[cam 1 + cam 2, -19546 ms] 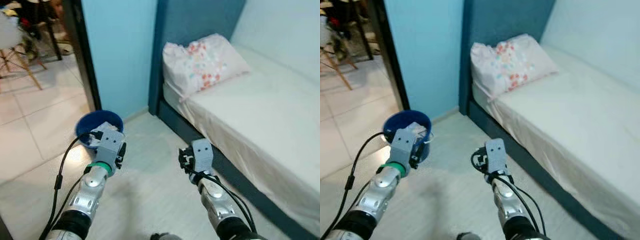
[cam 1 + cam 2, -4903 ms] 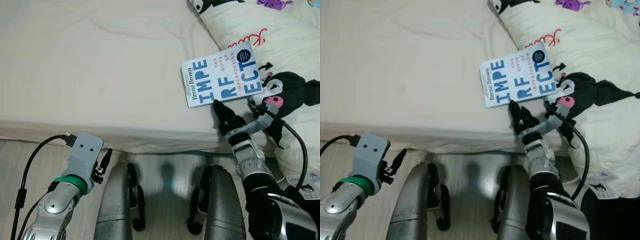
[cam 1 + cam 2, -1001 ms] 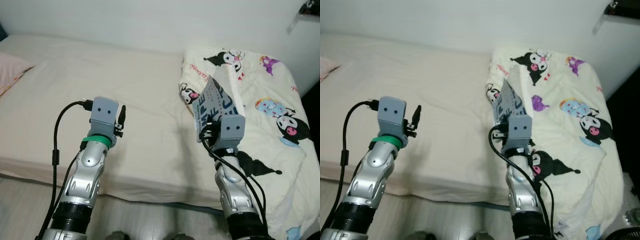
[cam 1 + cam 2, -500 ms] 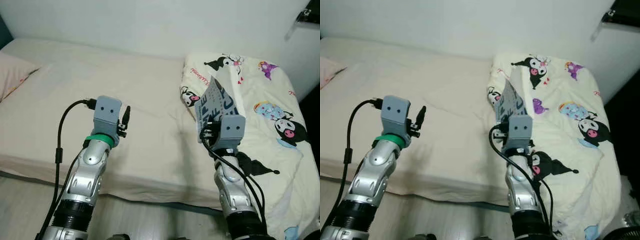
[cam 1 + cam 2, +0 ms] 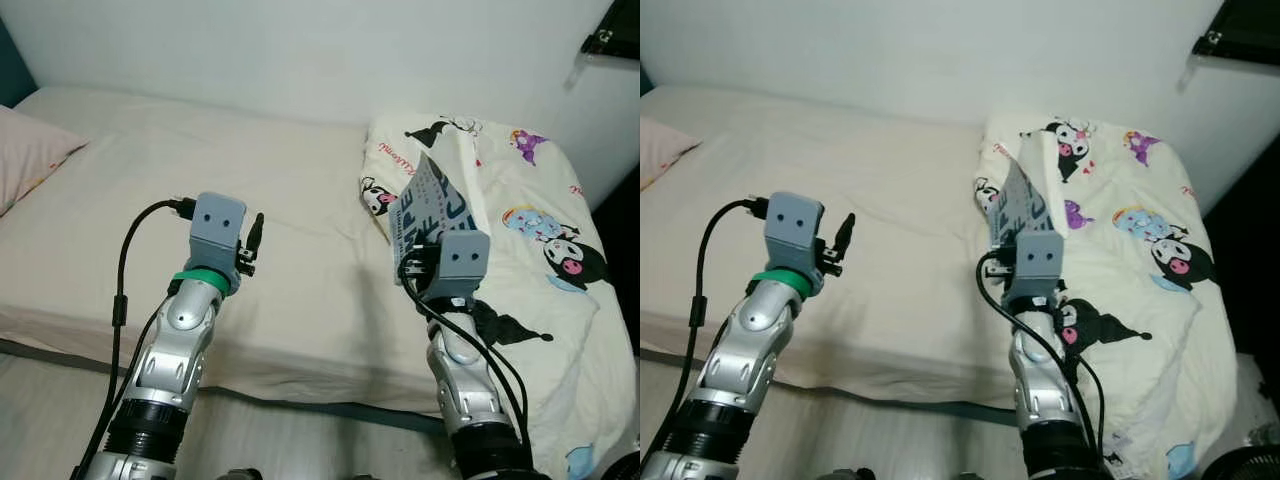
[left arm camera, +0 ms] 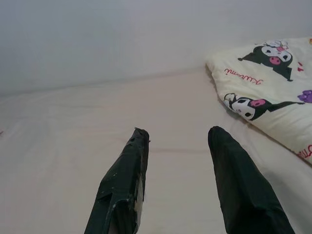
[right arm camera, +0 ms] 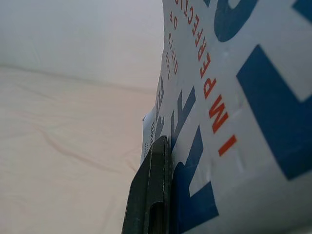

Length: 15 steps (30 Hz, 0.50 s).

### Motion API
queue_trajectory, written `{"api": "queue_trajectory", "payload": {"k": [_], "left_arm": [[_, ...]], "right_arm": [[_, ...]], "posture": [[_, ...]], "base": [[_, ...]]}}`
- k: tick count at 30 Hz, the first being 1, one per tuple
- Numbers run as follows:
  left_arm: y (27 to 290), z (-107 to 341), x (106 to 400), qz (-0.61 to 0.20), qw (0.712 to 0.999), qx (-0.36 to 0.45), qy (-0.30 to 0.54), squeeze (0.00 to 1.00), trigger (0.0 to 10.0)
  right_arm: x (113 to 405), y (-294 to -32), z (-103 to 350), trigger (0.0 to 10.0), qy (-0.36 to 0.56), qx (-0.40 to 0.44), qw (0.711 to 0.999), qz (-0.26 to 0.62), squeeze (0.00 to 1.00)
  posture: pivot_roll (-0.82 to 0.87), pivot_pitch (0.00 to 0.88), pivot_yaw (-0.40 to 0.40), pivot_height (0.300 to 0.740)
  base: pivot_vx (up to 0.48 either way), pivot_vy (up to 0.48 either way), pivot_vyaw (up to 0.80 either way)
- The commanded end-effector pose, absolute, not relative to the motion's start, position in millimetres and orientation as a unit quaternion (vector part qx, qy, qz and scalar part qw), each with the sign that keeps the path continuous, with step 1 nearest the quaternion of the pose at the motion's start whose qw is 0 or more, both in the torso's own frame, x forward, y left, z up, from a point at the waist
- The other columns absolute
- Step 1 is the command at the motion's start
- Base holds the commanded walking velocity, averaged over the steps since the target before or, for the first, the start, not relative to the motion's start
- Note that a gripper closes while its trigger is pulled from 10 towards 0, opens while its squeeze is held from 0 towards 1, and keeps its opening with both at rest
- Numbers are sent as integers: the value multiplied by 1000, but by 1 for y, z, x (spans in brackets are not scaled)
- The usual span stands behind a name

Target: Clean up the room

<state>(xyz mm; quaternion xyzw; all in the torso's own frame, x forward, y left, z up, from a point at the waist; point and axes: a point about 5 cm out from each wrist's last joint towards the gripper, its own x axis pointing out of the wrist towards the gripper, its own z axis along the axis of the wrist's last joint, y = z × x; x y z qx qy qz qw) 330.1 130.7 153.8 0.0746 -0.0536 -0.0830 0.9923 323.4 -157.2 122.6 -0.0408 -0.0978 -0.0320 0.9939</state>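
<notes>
My right gripper is shut on a white book with large blue letters, holding it tilted up above the bed. In the right wrist view the book's cover sits close against one black finger. My left gripper is raised over the cream mattress, open with nothing between its fingers.
A cream duvet with black cartoon figures lies bunched on the bed's right side, behind the book. A pink pillow lies at the far left. A white wall runs behind the bed. Pale floor lies below the mattress edge.
The camera has tilted slightly, bringing the pillow and floor more into view. Both arms hold their poses, and the book stays in the right gripper.
</notes>
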Motion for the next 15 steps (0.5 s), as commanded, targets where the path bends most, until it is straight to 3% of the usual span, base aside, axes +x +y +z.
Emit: {"api": "queue_trajectory", "payload": {"k": [1, 15], "left_arm": [[129, 151, 331, -89, 992, 75, -46, 0, 10000], [131, 151, 331, -89, 992, 77, -46, 0, 10000]], "right_arm": [[324, -158, 126, 10000, -110, -34, 993, -38, 0], [324, -157, 124, 10000, -109, -31, 993, -38, 0]], "posture": [[-11, 14, 41, 740], [-9, 17, 46, 740]], "base": [[0, 356, 0], [0, 372, 0]]}}
